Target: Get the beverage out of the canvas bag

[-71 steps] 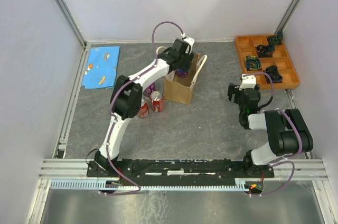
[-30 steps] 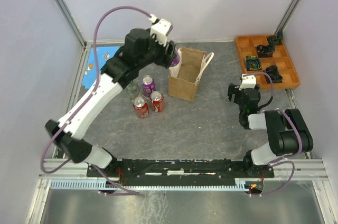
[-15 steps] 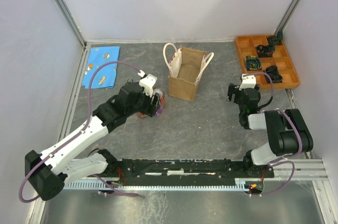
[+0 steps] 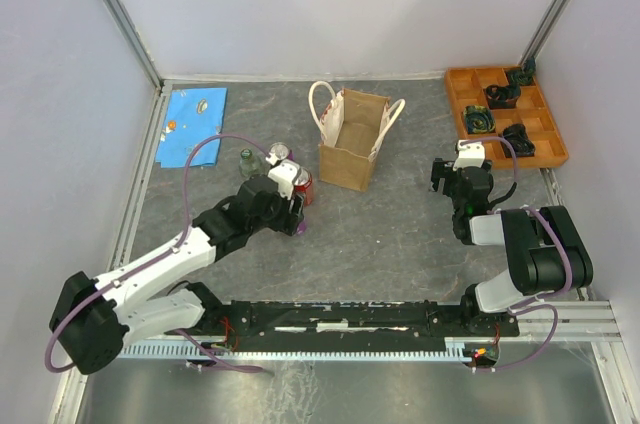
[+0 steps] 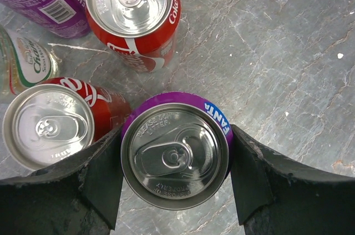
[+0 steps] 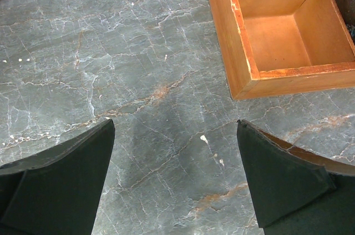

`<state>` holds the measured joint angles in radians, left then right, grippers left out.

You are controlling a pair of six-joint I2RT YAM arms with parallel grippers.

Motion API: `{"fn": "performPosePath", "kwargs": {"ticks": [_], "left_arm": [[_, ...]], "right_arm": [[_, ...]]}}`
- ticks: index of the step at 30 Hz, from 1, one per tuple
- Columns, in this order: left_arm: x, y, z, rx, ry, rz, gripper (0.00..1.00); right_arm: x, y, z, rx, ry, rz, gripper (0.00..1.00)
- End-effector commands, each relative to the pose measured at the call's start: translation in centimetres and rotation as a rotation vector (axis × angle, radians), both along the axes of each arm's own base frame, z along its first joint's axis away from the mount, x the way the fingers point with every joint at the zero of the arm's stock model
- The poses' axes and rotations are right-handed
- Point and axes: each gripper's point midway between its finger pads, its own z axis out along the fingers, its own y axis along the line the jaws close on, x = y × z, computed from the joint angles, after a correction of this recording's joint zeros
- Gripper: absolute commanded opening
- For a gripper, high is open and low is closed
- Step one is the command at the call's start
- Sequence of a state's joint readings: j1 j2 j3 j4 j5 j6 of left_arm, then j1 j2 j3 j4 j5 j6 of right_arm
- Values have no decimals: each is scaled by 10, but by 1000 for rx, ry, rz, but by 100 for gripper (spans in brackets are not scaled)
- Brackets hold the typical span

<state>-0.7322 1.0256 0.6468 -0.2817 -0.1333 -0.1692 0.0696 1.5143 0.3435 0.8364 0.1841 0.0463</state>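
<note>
- Tightly clamped in my left hand [image 4: 292,210], a purple Fanta can [image 5: 175,154] beside red Coca-Cola cans [image 5: 133,19], outside the upright canvas bag [image 4: 345,170].
- My right hand [image 6: 175,127] hangs open over the table [image 6: 111,35].

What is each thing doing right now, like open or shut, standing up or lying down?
canvas bag: upright, top open.
left gripper: shut on the Fanta can.
Fanta can: upright, unopened.
right gripper: open, empty.
red cola cans: upright, unopened.
glass bottle: upright.
</note>
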Motion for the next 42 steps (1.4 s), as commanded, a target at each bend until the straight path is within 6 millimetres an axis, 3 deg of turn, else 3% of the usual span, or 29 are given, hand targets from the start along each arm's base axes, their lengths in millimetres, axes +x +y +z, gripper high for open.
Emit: {"fn": "performPosePath", "kwargs": {"ticks": [1, 8, 12, 13, 17, 20, 26, 31, 38, 42], "left_arm": [[23, -24, 31, -138, -116, 30, 3], [24, -29, 13, -50, -95, 15, 4], [24, -32, 5, -3, -80, 6, 12], [24, -33, 5, 2, -78, 2, 17], [23, -34, 3, 19, -72, -2, 54], [23, -33, 8, 14, -82, -2, 98], [23, -34, 29, -28, -108, 6, 99], [27, -26, 78, -105, -194, 66, 99], [44, 24, 153, -67, -379, 286, 99], [69, 74, 167, -44, -420, 429, 99]], "right_arm": [[11, 0, 15, -8, -47, 5, 99], [11, 0, 15, -7, -47, 5, 99], [11, 0, 15, -8, -47, 5, 99], [11, -1, 15, -8, -48, 4, 99], [11, 0, 15, -8, -48, 5, 99], [11, 0, 15, -8, -49, 5, 99], [11, -1, 15, -8, -48, 4, 99], [11, 0, 15, -7, -49, 6, 99], [11, 0, 15, -7, -49, 5, 99], [11, 0, 15, -7, -48, 5, 99]]}}
